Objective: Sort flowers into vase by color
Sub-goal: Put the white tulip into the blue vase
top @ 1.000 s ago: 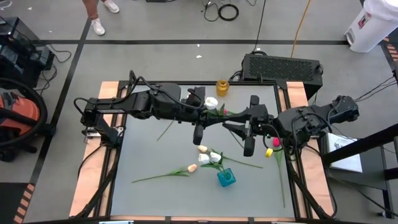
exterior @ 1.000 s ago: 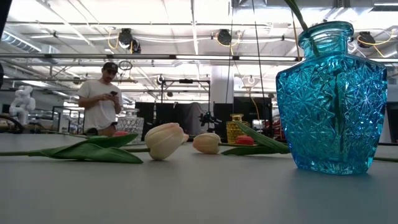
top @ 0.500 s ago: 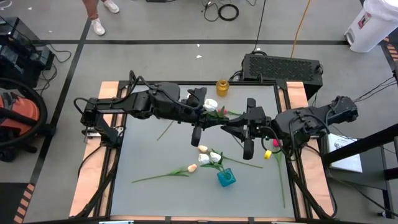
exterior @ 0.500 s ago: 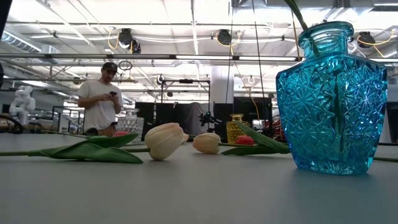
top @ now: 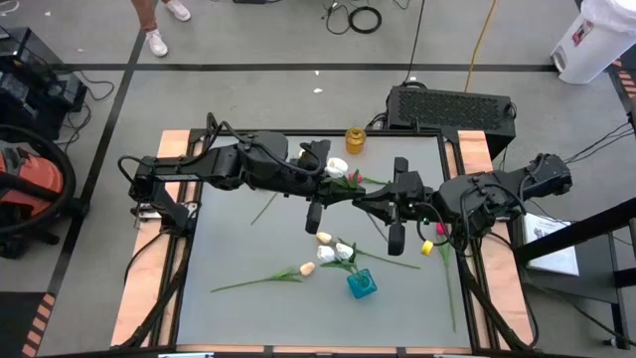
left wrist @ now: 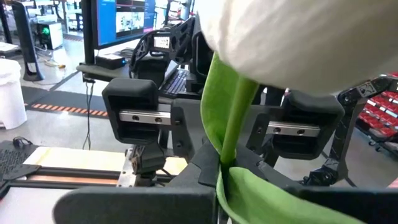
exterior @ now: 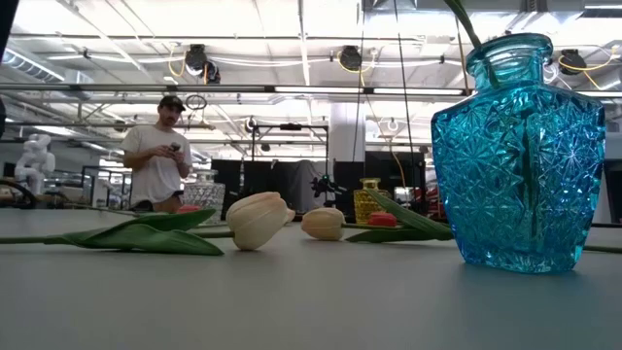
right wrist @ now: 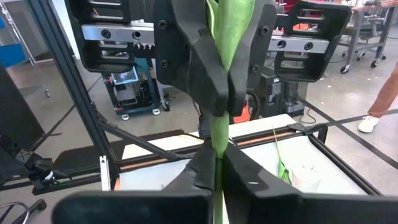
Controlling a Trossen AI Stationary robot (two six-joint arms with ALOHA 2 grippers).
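While upright, blue vase (exterior: 517,151) holding stem (exterior: 465,24).

person (exterior: 158,156) standing beyond table | red vacuum (top: 30,194) on floor | cable coil (top: 365,18)

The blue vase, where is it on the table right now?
In the high view the blue vase stands near the table's front edge, right of centre, just below the cream tulip heads; a green stem leans out of it.

Loose flowers (top: 320,261) just beside vase (top: 362,284)
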